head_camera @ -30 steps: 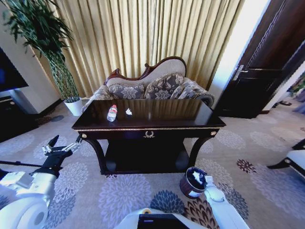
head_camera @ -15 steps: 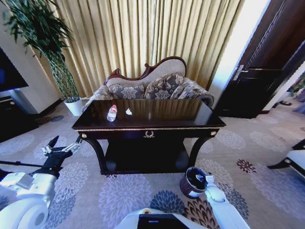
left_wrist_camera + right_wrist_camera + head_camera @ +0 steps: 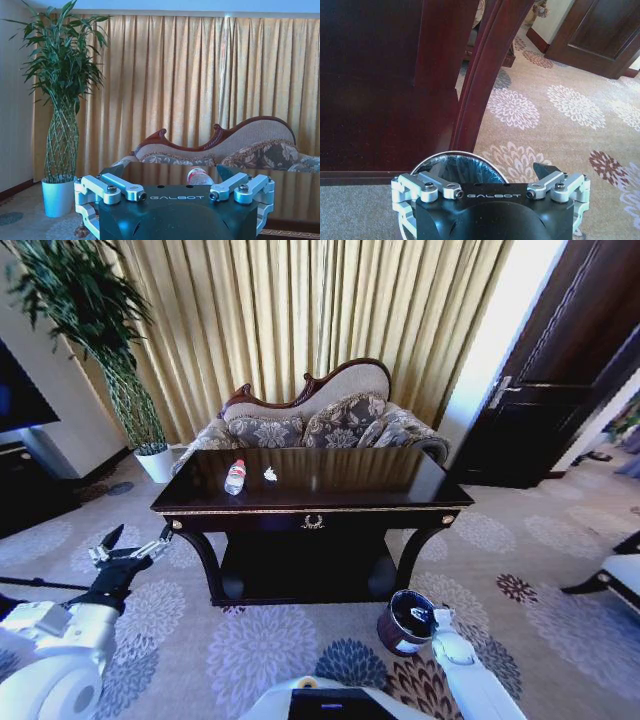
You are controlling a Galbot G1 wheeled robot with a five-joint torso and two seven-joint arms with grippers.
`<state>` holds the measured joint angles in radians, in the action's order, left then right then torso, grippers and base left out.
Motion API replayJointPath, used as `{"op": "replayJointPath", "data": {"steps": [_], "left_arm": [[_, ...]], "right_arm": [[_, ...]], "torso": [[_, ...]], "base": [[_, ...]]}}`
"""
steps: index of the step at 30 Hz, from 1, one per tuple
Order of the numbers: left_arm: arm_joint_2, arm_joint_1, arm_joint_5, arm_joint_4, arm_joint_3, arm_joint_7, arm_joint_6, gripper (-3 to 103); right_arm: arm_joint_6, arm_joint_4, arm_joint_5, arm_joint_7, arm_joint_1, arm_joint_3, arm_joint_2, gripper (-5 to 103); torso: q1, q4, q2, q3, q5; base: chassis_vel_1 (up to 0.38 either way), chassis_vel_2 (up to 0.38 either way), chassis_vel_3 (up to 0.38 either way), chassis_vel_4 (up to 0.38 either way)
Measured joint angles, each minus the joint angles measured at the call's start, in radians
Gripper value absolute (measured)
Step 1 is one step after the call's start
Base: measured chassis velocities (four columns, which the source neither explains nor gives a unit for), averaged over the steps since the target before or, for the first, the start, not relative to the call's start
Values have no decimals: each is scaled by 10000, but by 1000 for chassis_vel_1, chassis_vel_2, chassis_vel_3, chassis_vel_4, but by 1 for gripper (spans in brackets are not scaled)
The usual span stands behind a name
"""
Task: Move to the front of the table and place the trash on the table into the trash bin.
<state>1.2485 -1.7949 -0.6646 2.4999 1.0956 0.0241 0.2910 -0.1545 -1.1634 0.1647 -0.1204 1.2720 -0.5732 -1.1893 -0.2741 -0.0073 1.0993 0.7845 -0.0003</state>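
Dark-brown glossy wood marks the bench (image 3: 330, 485), which stands square ahead of you with the sofa (image 3: 330, 415) and curtain behind it. The trash lies on the bench's left part: a clear bottle (image 3: 235, 477) with red cap and label, and just beside it a crumpled white paper scrap (image 3: 270, 474). The trash bin (image 3: 405, 622) stands on the carpet below the bench's right front leg.

Step in hand, as judged: dropping trash into the bin with the right gripper. Keep the base centred on the gold ornament (image 3: 313, 522) and clear of the bin, so that neither arm nor base tips it. Bring the left arm up on the bottle's side; the bottle lies within its line already.

Left gripper (image 3: 125, 548): raised off the bench's left corner, fingers spread apart, holding nothing.

Right gripper (image 3: 490, 187): low, hovering over the bin's shiny rim, fingers apart and empty; whether it touches the rim cannot be told.
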Motion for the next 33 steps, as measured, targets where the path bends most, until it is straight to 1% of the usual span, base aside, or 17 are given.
{"op": "replayJointPath", "data": {"steps": [4,7,8,9,10,11,13,14,16,17,18,19,20,21,24,29,33], "left_arm": [[6,11,0,0,0,0,0,100],[33,16,-1,0,3,0,0,100],[33,16,-1,0,3,0,0,100],[48,15,-2,0,4,0,-1,100],[65,9,-3,0,-2,1,-4,100],[65,9,-3,0,-2,1,-4,100],[65,8,-4,0,-3,6,-16,100],[65,8,-4,0,-3,6,-16,100],[59,8,-4,0,10,36,-30,100],[59,8,-4,0,10,36,-30,100],[59,7,-5,0,9,46,-34,100],[62,7,-1,0,7,61,-36,100],[62,7,-1,0,7,61,-36,100],[76,10,0,0,-7,58,-41,100],[101,20,-8,0,-4,59,-45,100],[100,70,-40,0,3,62,-46,100],[98,93,-45,0,1,65,-45,100]], "right_arm": [[-9,-235,172,-2,109,-6,-18,100],[-40,-1460,442,121,516,-128,55,100],[-40,-1460,442,121,516,-128,55,100],[-32,-2213,630,180,693,-216,91,100],[-10,-3692,1198,213,1003,-392,138,100],[-10,-3692,1198,213,1003,-392,138,100],[-157,-5335,1918,213,1383,-609,185,100],[-157,-5335,1918,213,1383,-609,185,100],[-525,-7622,2623,210,2033,-942,244,100],[-525,-7622,2623,210,2033,-942,244,100],[-622,-8419,2757,212,2249,-1056,249,100],[-664,-8860,2791,212,2367,-1114,245,100],[-664,-8860,2791,212,2367,-1114,245,100],[-742,-9630,2801,212,2573,-1195,204,100],[-1031,-10804,2847,205,2809,-1314,138,100],[-1435,-11757,2872,210,2719,-1285,131,100],[-1618,-11991,2815,316,2524,-1172,133,100]], "torso": [[0,-1,0,0,1],[0,-1,0,0,1],[0,-1,0,0,1],[0,-1,0,0,-1],[1,3,0,0,-1],[1,3,0,0,-1],[0,3,0,0,-1],[0,3,0,0,-1],[0,-3,0,0,1],[0,-3,0,0,1],[0,-1,1,-1,-5],[1,0,1,-1,-5],[1,0,1,-1,-5],[0,-1,1,-1,-1],[1,-2,1,0,0],[1,-1,1,-1,0],[1,0,1,0,0]], "base": [[0,0,0,0],[0,0,0,0],[0,0,0,0],[0,0,0,0],[0,0,0,0],[0,0,0,0],[0,0,0,0],[0,0,0,0],[0,0,0,0],[0,0,0,0],[0,0,0,0],[0,0,0,0],[0,0,0,0],[0,0,0,0],[0,0,0,0],[0,0,0,0],[0,0,0,0]]}}
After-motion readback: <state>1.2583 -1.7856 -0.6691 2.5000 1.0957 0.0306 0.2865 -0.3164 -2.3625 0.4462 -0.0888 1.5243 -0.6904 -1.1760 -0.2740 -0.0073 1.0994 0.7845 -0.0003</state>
